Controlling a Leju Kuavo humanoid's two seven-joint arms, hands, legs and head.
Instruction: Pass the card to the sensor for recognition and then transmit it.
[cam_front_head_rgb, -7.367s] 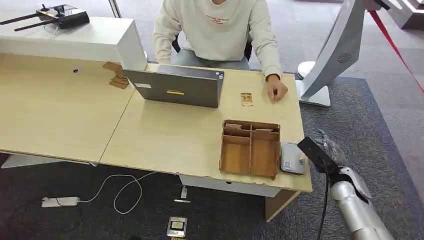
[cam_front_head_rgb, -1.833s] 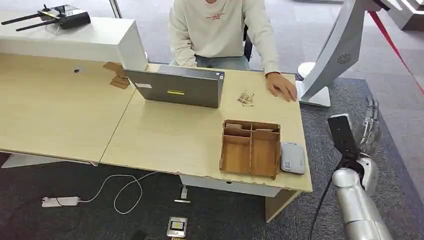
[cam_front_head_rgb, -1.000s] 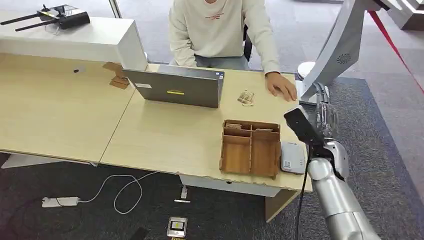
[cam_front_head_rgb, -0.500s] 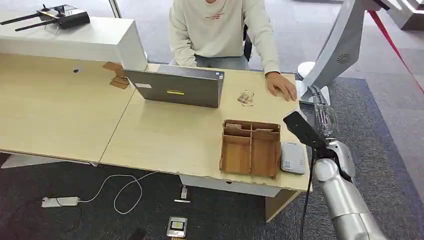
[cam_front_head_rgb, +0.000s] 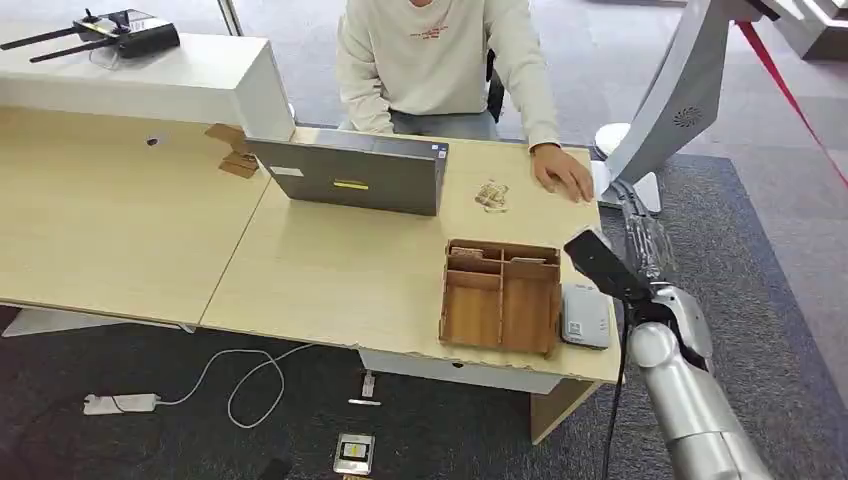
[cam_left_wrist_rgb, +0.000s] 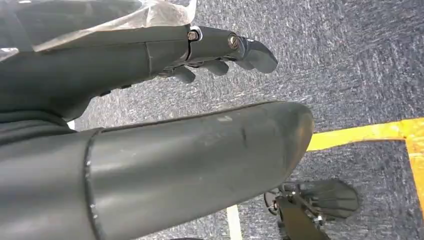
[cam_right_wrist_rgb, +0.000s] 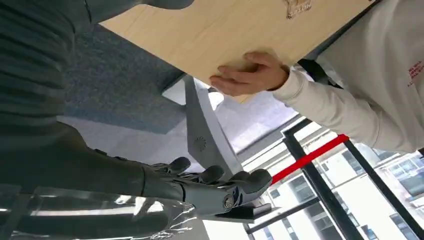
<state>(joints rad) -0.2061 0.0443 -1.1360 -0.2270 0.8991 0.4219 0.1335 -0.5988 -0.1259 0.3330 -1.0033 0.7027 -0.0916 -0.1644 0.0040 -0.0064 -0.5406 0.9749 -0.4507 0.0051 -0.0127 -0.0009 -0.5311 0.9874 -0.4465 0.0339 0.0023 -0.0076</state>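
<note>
the card (cam_front_head_rgb: 491, 195) lies on the far right of the desk (cam_front_head_rgb: 330, 270) beside the person's hand (cam_front_head_rgb: 562, 176), the sensor (cam_front_head_rgb: 584, 315) sits at the near right edge, the right hand (cam_front_head_rgb: 640, 232) hangs empty, fingers extended, off that edge, and the left hand (cam_left_wrist_rgb: 150, 100) is empty over carpet.

A small pale card (cam_front_head_rgb: 491, 195) with a brownish pattern lies flat on the table (cam_front_head_rgb: 330, 270), between the laptop and the person's hand. The grey-white sensor (cam_front_head_rgb: 584, 316) lies flat near the table's front right corner, just beside the wooden tray.
</note>
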